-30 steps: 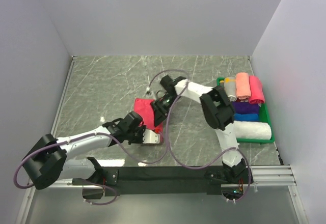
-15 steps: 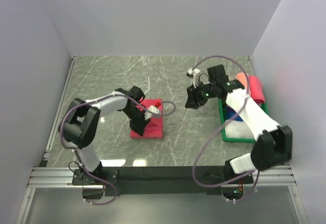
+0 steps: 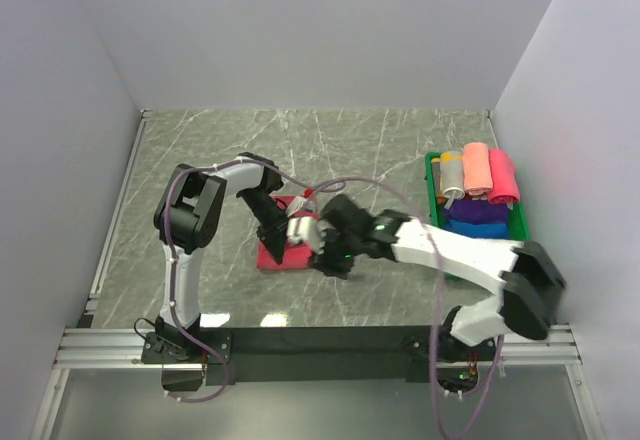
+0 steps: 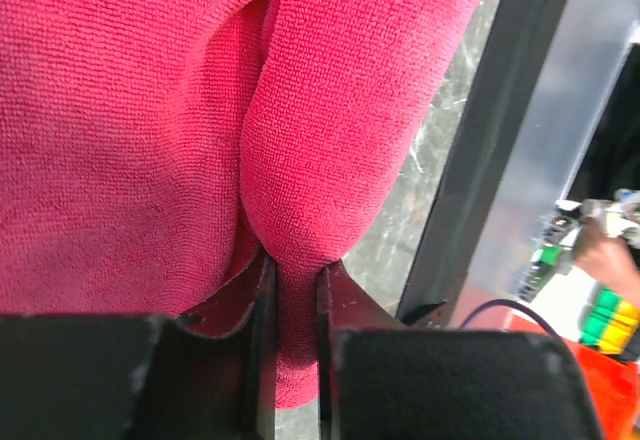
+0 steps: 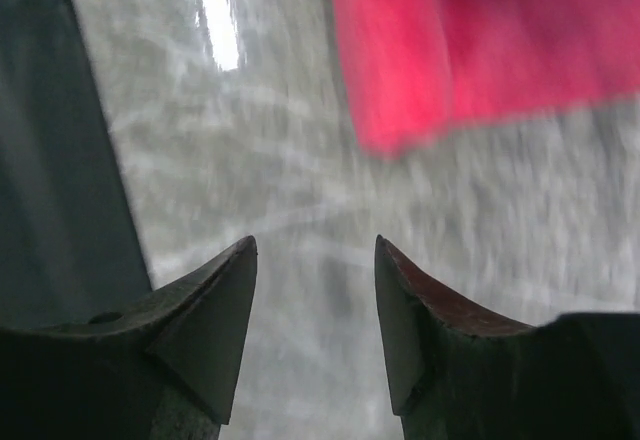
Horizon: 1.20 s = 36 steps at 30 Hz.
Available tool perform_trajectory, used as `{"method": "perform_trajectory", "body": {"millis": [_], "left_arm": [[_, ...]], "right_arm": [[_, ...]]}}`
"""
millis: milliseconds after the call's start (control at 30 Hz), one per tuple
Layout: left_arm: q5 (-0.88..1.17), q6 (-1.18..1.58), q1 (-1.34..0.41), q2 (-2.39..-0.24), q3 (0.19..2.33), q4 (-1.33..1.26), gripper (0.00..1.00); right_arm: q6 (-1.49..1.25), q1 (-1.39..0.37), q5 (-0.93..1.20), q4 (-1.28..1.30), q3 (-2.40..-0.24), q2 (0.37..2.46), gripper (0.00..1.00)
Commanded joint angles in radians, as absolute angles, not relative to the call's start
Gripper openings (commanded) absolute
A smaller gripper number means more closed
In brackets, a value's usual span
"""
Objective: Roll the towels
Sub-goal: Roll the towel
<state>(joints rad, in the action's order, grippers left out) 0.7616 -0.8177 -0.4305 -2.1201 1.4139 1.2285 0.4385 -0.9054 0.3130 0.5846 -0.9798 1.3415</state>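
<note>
The crimson-red towel point(image 3: 272, 256) lies folded on the marble table left of centre. My left gripper point(image 3: 276, 246) is down on it. In the left wrist view, the left gripper point(image 4: 293, 290) is shut on a raised fold of the red towel point(image 4: 130, 110). My right gripper point(image 3: 326, 258) hovers just right of the towel's near right corner. In the right wrist view, the right gripper point(image 5: 315, 260) is open and empty over bare marble. The red towel's corner point(image 5: 480, 50) shows ahead of it, blurred.
A green tray point(image 3: 524, 250) at the right edge holds rolled towels: pink point(image 3: 503, 175), salmon point(image 3: 476, 168) and blue point(image 3: 482, 218). The right arm point(image 3: 460, 255) crosses in front of the tray. Grey walls close in the table on three sides.
The right arm has swung from beside the tray over to the red towel's right side. The left gripper has stayed on the towel, hardly moving.
</note>
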Motion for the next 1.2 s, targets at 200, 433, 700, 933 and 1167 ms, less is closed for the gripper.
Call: {"method": "perform_trajectory", "body": {"millis": [200,433,700,933,1167], "left_arm": [[0.604,-0.856,-0.436,-2.301,1.402,1.103,0.18],[0.607,-0.851,-0.42,-2.315,1.414,1.098,0.19],[0.663,-0.827,-0.379,-2.26,1.394,1.077,0.35],[0.75,-0.853,-0.25,-2.037,1.304,1.101,0.48],[0.784,-0.877,-0.072,-1.806,1.266,1.123,0.52]], "right_arm": [[0.537,-1.074,0.028,0.292,-1.153,1.703,0.58],[0.571,-1.094,0.092,0.281,-1.161,1.802,0.46],[0.609,-1.043,0.32,0.437,-1.166,1.856,0.0],[0.615,-0.939,0.581,0.71,-1.313,1.956,0.0],[0.594,-0.89,0.749,0.862,-1.405,2.032,0.0]]}}
